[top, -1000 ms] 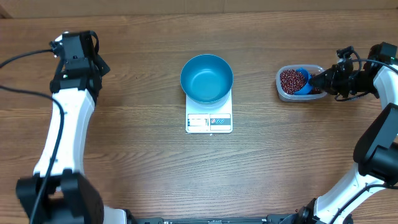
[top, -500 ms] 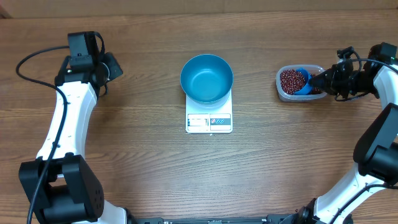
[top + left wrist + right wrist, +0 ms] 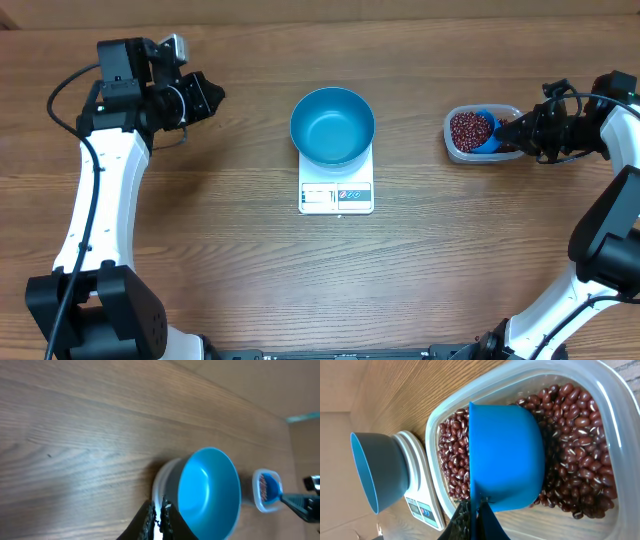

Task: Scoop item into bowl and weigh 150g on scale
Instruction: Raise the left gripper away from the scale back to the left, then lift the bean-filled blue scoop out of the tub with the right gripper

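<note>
In the overhead view the bowl (image 3: 332, 126) is seen at the centre of the frame, seated on the scale (image 3: 336, 197). The scale's display strip shows below the bowl's rim, and the bowl's inside is plain blue. The beans (image 3: 466, 128) are found at the right of the frame, heaped in a clear tub (image 3: 453, 150) on the table (image 3: 250, 280). A blue scoop (image 3: 487, 130) is held among the beans by the right gripper (image 3: 512, 128), which reaches in from the right edge.

That grip is too small to be judged from above. In the right wrist view the fingers are seen at the bottom of the frame, pressed together on the scoop's handle. The scoop's cup lies in the heap, and whether it is loaded cannot be told. Bowl and scale are shown there from the side, at the lower left.

The left gripper (image 3: 207, 95) is placed at the upper left of the overhead frame, well apart from the bowl and pointed toward it. The left wrist view shows its fingers. They are drawn close together at the bottom edge, with a thin slit and nothing between them. The bowl and scale lie just beyond, and the tub appears small at the right.
</note>
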You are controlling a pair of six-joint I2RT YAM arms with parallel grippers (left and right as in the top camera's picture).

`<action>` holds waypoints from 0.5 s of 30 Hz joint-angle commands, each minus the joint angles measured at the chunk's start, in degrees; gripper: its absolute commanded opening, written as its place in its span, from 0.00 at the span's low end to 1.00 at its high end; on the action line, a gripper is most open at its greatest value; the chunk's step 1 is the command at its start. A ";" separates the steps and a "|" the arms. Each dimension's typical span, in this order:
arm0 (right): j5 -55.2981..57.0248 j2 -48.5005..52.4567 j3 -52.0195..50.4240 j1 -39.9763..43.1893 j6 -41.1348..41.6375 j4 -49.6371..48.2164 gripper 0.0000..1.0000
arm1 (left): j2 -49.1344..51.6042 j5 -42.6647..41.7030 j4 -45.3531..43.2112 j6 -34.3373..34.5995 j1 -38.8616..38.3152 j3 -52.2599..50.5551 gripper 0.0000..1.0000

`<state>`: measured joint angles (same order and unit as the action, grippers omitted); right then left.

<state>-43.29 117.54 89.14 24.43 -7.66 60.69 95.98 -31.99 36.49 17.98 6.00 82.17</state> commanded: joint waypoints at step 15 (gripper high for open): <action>-8.70 2.23 -1.77 7.30 -0.33 3.04 0.04 | -1.22 0.28 2.10 -1.07 -0.02 1.22 0.44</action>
<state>-50.68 119.33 88.05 30.72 -7.51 63.26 95.98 -32.77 38.28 17.72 6.00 82.17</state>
